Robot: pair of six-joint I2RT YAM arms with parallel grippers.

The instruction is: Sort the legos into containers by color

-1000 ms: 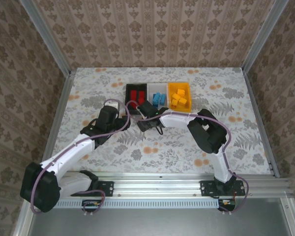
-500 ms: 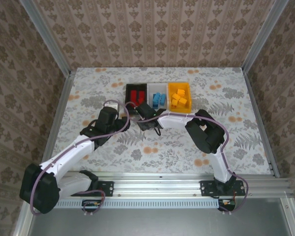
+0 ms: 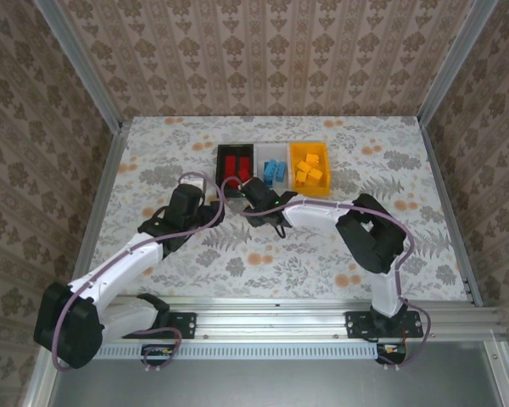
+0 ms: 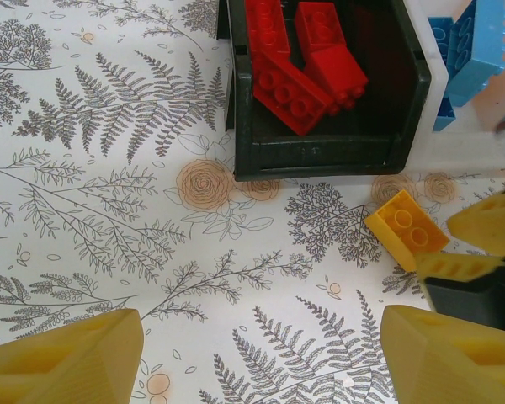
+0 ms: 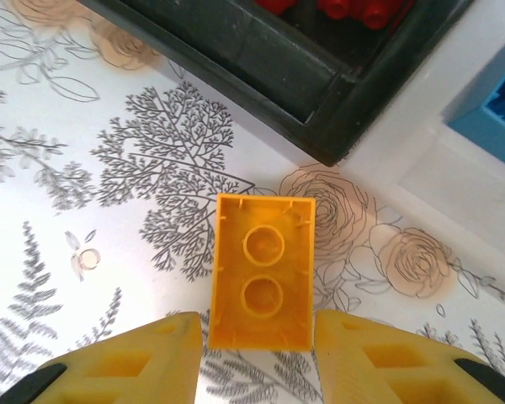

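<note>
An orange-yellow lego lies hollow side up on the table just in front of the black container. My right gripper is open, and its fingertips straddle the brick's near end with small gaps on both sides. From the left wrist, the same lego sits below the black container, which holds red legos. Beside it the white container holds blue legos. My left gripper is wide open over bare table. From above, the orange-yellow container holds orange-yellow legos.
The three containers stand side by side at the back middle of the floral table. Metal rails and patterned walls border the table. Both arms meet near the front of the containers, the left gripper close to the right gripper.
The right gripper has moved a little to the right, and its elbow has swung to the right. The left arm has stayed in place.
</note>
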